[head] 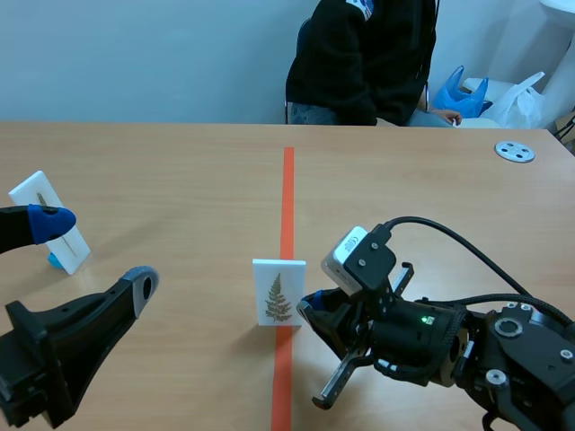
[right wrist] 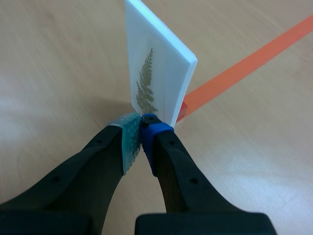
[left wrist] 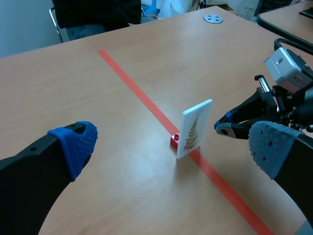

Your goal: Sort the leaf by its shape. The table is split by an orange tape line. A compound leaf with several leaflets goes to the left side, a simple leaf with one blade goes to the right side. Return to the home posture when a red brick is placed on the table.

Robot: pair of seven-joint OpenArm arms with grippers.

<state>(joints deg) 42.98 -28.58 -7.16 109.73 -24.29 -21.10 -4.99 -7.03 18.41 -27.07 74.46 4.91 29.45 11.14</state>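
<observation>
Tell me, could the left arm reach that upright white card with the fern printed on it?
Probably yes. The left gripper is open, with bare wooden table between it and the white fern card. The right gripper, shut, sits close on the card's other side and could crowd it.

Scene view low at the near edge of the table (head: 180,171), facing across it toward a seated person (head: 359,63), left wrist view angled down from farther off, right wrist view close up — all three share the fern card (head: 279,292) on the orange tape line (head: 287,189).
</observation>
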